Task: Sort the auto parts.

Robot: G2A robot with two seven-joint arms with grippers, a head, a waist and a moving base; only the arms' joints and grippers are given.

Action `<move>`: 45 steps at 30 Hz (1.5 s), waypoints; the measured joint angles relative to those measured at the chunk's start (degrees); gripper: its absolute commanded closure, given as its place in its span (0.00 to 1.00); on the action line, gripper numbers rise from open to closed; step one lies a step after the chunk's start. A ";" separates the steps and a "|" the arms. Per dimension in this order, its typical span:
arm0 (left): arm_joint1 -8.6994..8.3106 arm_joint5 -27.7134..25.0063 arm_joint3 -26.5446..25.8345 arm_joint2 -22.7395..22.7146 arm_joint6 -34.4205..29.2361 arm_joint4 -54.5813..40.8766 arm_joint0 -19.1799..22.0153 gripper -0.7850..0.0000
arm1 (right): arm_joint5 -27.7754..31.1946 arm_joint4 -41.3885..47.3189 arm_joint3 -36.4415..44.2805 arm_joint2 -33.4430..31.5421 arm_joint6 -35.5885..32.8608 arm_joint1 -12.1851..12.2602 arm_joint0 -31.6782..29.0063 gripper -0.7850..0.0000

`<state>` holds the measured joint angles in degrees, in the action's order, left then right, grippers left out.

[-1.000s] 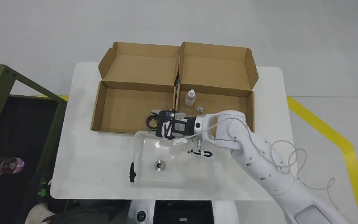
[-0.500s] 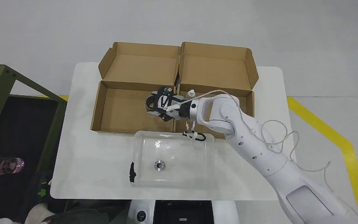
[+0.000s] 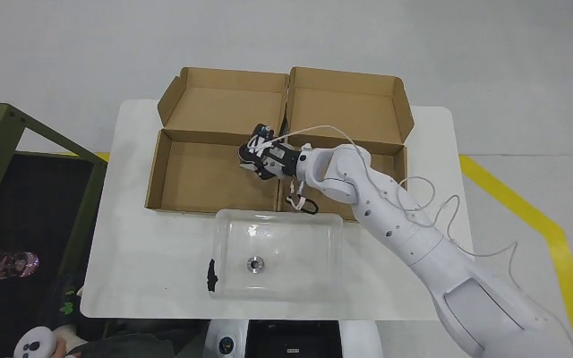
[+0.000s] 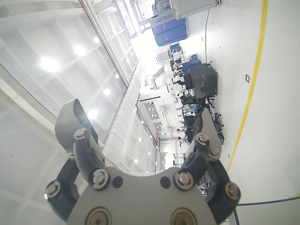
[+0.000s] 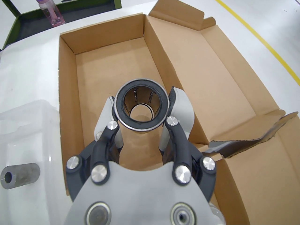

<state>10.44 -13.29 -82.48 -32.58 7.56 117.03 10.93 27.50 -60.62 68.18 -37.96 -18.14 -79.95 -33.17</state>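
Right wrist view — the right end effector [image 5: 143,101] clamped on a black-rimmed bearing [image 5: 140,125], above the left cardboard box [image 5: 98,71].
We see its two fingers pressed against the bearing's sides, the part hanging over the box floor near the wall shared with the right cardboard box [image 5: 257,176]. A metal cylinder [image 5: 20,175] lies in the clear bin [image 5: 28,122] on the tabletop [image 5: 28,71], just beside the boxes. The left end effector [image 4: 139,113] points at a ceiling — spread wide, gripping nothing.

Top cam looks straight down; my right wrist cam shares its open brown cardboard box [image 3: 197,174] [image 5: 105,66], close up; left's tilted at the white hall ceiling [image 4: 70,36].
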 measured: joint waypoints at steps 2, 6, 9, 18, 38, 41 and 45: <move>0.00 0.00 0.00 0.00 0.00 0.00 0.00 0.00 | -0.91 -0.42 -1.84 0.58 0.45 -0.61 0.64 1.00; 0.00 0.00 0.00 0.00 0.00 0.00 0.00 0.00 | -2.38 -1.20 -4.42 1.63 0.54 -1.68 1.61 1.00; 0.00 0.00 0.00 0.00 0.00 0.00 0.00 0.00 | -3.49 -2.26 -5.62 2.31 0.42 -2.36 2.03 1.00; 0.00 0.00 0.00 0.00 0.00 0.00 0.00 0.00 | -5.35 -5.17 -7.32 3.17 -0.43 -3.62 1.88 0.85; 0.00 0.00 0.00 0.00 0.00 0.00 0.00 0.00 | -5.64 -9.54 -7.51 2.78 -3.62 -5.16 0.64 0.26; 0.00 0.00 0.00 0.00 0.00 0.00 0.00 0.00 | -4.89 -10.02 -5.70 1.99 -3.49 -4.99 0.20 0.22; 0.00 0.00 0.00 0.00 0.00 0.00 0.00 0.00 | -3.07 -10.80 -1.46 0.61 -3.36 -4.39 -1.11 0.18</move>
<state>10.44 -13.29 -82.48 -32.58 7.56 117.03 10.93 24.43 -71.42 66.73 -37.36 -21.50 -84.34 -34.28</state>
